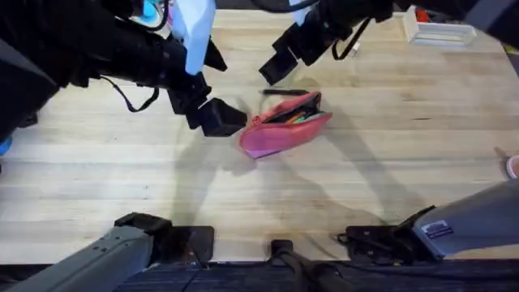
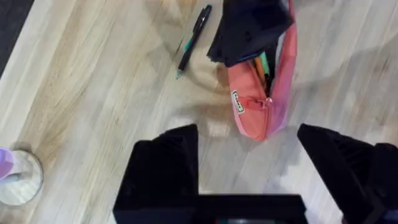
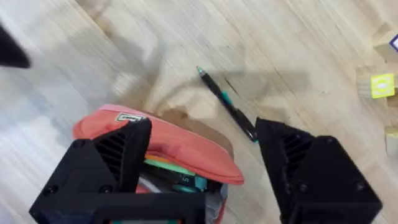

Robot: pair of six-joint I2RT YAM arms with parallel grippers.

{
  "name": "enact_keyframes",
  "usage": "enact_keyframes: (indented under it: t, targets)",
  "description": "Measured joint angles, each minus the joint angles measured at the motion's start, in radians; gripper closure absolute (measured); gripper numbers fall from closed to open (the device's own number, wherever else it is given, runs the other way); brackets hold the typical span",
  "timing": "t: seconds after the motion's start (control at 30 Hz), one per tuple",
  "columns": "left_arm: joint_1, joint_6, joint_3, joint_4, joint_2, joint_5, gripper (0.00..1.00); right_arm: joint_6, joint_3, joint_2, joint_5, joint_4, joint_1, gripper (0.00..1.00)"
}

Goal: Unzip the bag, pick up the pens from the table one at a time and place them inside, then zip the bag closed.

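The pink bag (image 1: 284,126) lies unzipped in the middle of the table (image 1: 405,162), with coloured pens showing in its open mouth. One dark pen (image 1: 285,92) with a green tip lies on the wood just beyond the bag. My left gripper (image 1: 212,112) hovers open beside the bag's left end. In the left wrist view its fingers (image 2: 165,165) stand wide apart short of the bag (image 2: 261,93), with the pen (image 2: 193,40) farther off. My right gripper (image 1: 280,66) hangs open above the loose pen. The right wrist view has the bag (image 3: 161,140) and the pen (image 3: 227,102) between its spread fingers (image 3: 311,174).
A white tray (image 1: 438,32) stands at the table's back right corner. Small wooden blocks (image 3: 382,84) lie beyond the pen. A white round cup (image 2: 18,177) sits on the wood off to one side in the left wrist view.
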Motion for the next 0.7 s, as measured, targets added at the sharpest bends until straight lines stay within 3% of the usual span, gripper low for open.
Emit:
enact_keyframes:
  t: [0.7]
  targets:
    - [-0.002,0.000,0.000,-0.004,0.000,0.000,0.006,-0.011,0.000,0.164,0.020,0.050,0.047,0.005]
